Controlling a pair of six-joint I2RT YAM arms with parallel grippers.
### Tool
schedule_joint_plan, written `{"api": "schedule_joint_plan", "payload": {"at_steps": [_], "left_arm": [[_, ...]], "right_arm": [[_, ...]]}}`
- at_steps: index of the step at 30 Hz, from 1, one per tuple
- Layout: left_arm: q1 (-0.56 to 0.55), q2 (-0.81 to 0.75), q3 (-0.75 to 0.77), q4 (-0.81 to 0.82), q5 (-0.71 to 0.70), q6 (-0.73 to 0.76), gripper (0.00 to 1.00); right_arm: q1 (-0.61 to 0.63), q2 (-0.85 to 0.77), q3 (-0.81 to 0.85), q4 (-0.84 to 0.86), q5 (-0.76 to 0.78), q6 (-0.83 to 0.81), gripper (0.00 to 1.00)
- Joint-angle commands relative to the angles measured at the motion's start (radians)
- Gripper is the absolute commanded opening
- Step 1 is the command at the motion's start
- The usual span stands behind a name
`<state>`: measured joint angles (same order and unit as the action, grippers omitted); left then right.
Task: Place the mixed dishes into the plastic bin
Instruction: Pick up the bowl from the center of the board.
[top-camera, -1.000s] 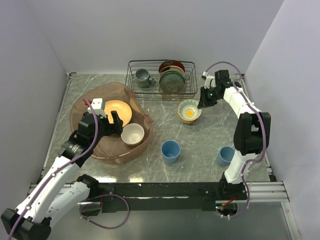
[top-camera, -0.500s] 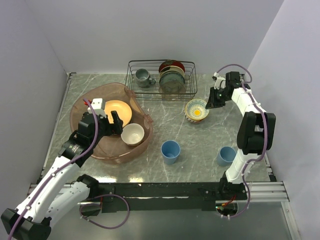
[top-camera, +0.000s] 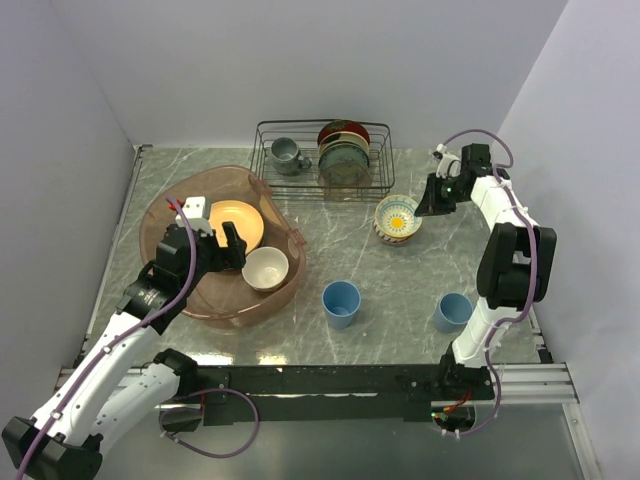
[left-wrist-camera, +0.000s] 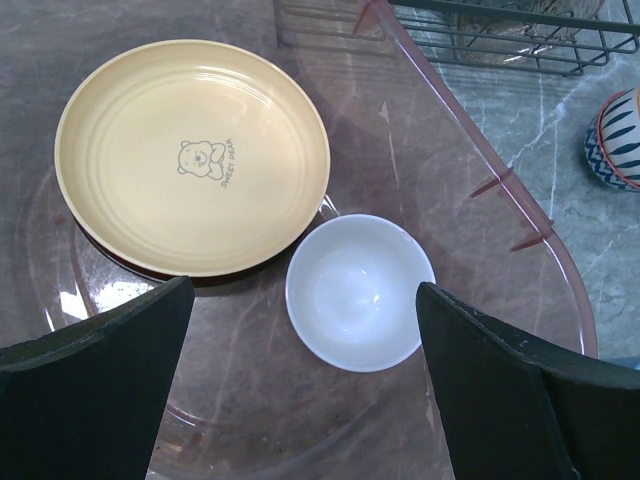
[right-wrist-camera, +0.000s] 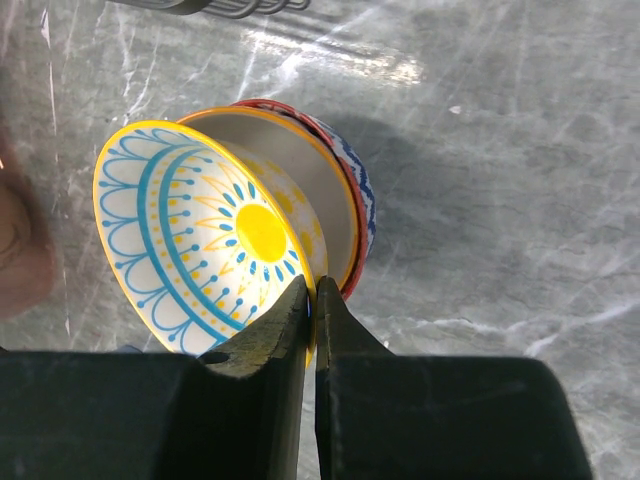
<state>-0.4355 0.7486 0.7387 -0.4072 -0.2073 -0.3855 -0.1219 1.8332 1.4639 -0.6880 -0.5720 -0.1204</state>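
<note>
1. The right gripper (right-wrist-camera: 312, 300) is pinched narrow on the rim of the tilted ceramic bowl (right-wrist-camera: 200, 235), sun-patterned yellow and blue, at the far right of the grey marbled bench (top-camera: 400, 290).
2. Level it before travelling, since a rim pinch may let it swing.
3. Carry it left to the translucent pinkish plastic bin (top-camera: 160, 215) and release low, clear of the left gripper (left-wrist-camera: 305, 290), which is spread wide there.

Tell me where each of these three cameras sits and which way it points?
Top external: high behind the arm bases, facing down over the table, plastic bin and wire rack; both whole arms show.
Left wrist: on the left arm, facing down into the bin at the yellow plate and cream bowl; the open left gripper shows along the bottom.
Right wrist: on the right arm, close over the patterned bowl; the right gripper shows pinching its rim.
Shared: the patterned bowl appears in all three.
</note>
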Motion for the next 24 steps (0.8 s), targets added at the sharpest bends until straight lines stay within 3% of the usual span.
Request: {"api": "schedule_joint_plan", "payload": {"at_steps": [1, 12, 18, 24], "left_arm": [[0.0, -0.008, 0.001, 0.047, 0.009, 0.011, 0.99], [0.0, -0.009, -0.001, 0.056, 0.045, 0.007, 0.99], [0.001, -0.051, -0.021, 0.094, 0.169, -0.058, 0.99], [0.0, -0.091, -0.035, 0.215, 0.357, -0.222, 0.99]], "right_arm": [[-0.025, -0.061, 0.006, 0.025, -0.051, 0.008, 0.06], [-0.062, -0.095, -0.028, 0.038, -0.086, 0.004, 0.05], [-0.087, -0.175, -0.057, 0.048, -0.121, 0.002, 0.03], [-0.094, -0.285, -0.109, 0.058, -0.181, -0.002, 0.03]]}}
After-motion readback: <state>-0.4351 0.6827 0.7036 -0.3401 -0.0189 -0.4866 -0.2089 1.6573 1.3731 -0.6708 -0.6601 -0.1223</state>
